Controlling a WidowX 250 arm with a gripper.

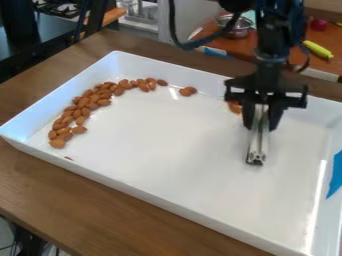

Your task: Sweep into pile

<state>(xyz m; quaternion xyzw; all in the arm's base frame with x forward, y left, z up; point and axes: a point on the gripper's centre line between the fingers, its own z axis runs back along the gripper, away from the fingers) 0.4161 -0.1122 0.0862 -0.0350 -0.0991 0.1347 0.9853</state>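
Claw (260,124): right half of the camera view, over the far right part of the white tray (167,150), pointing down. Fingers closed in on a pale metal bar (257,142), one on each side of it; held firmly between them, as far as can be seen.

Surroundings: tray lies on a brown wooden table (47,180), raised walls on all sides. Blue tape (336,175) on the right-hand wall. Beyond the tray, on a reddish-brown surface: metal bowl (237,31), yellow-green object (318,49), small red item (319,24). Black cable (176,30) hangs in a loop beside the arm. Stove (63,7) at upper left.

Obstructions: far and left walls stand close behind the main run of almonds (87,102). Claw partly covers a few brown pieces near the far wall; count cannot be told. A pair of almonds (188,91) sits between these and the main run, near the same wall. One brown bit (68,158) lies on the tray floor just below the main run.

Orientation: bar's long axis runs from the claw down toward the near side, low end leaning slightly left in view. Almonds form a curved band, from the left corner area up and around along the far wall; single nuts point various ways.
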